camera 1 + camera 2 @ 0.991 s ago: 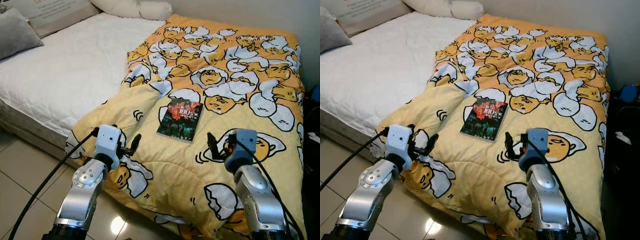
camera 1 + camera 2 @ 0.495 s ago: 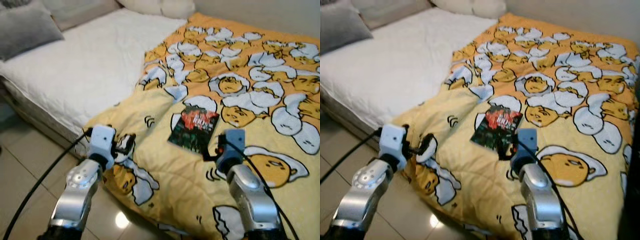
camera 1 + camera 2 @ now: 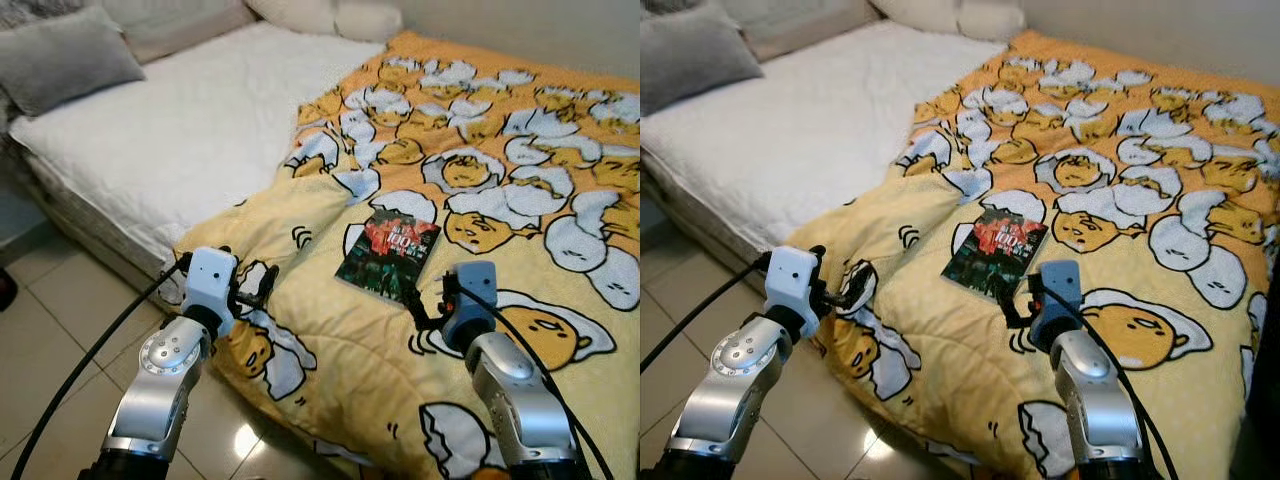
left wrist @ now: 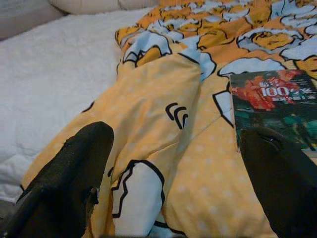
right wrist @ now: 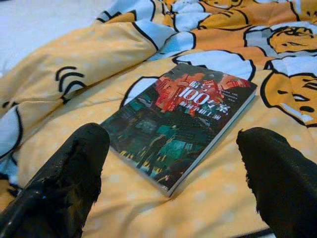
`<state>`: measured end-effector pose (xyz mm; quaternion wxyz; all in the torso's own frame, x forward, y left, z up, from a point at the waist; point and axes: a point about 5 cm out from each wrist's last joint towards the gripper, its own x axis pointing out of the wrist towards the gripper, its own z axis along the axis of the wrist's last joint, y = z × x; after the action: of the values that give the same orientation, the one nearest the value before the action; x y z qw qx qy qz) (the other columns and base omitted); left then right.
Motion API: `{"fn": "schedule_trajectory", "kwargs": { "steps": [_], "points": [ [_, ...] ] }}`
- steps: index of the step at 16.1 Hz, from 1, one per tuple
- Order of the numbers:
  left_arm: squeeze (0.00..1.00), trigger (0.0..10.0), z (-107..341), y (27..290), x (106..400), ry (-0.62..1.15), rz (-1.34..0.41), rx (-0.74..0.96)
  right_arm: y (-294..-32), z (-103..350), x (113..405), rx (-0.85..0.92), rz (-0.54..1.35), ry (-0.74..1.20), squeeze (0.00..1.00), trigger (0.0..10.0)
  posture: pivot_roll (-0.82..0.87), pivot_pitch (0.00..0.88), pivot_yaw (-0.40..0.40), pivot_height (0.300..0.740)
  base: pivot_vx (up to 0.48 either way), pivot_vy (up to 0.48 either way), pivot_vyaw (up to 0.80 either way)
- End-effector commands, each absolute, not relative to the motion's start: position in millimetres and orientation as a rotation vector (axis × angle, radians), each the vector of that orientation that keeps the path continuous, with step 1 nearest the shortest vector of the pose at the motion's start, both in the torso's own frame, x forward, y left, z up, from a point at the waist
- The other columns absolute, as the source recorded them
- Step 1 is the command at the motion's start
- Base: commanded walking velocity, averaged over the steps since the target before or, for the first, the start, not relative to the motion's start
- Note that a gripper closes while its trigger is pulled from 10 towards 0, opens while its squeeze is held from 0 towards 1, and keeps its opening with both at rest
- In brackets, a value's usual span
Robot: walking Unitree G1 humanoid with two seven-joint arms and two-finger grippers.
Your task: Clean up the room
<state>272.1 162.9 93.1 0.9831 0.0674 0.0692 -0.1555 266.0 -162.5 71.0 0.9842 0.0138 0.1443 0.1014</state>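
A dark paperback book [image 3: 388, 255] with a red and green cover lies flat on the yellow egg-print blanket [image 3: 500, 200] on the bed. My right gripper [image 3: 428, 300] hovers open just short of the book's near right corner. In the right wrist view the book [image 5: 183, 119] lies between and beyond the two black fingers [image 5: 64, 183]. My left gripper [image 3: 262, 287] is open over the blanket's folded edge at the bed's near corner, well left of the book [image 4: 275, 106]. Nothing is held.
The white mattress [image 3: 180, 130] lies bare to the left, with a grey pillow [image 3: 70, 55] and pale pillows [image 3: 330, 18] at the head. The blanket hangs over the bed's edge above the tiled floor [image 3: 50, 350]. A wall runs behind the bed.
The camera has swung, shifting the whole scene. My right gripper has come closer to the book's near corner. The left gripper stays at the blanket's edge.
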Motion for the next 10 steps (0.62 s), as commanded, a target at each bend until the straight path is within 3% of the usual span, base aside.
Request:
{"fn": "schedule_trajectory", "kwargs": {
  "steps": [1,10],
  "points": [
    [0.00,10.0,92.4,163.9,272.9,0.144,-0.314,0.149,-163.2,69.1,264.4,0.041,0.209,0.308,0.00,10.0,-0.03,0.000,0.039,0.740,0.000,0.000,0.00],
    [0.00,10.0,89.2,166.0,275.6,0.152,-0.286,0.154,-166.2,68.8,267.8,-0.027,0.202,0.316,0.00,10.0,-0.03,0.000,0.030,0.740,0.000,0.000,0.00]
  ]
}}
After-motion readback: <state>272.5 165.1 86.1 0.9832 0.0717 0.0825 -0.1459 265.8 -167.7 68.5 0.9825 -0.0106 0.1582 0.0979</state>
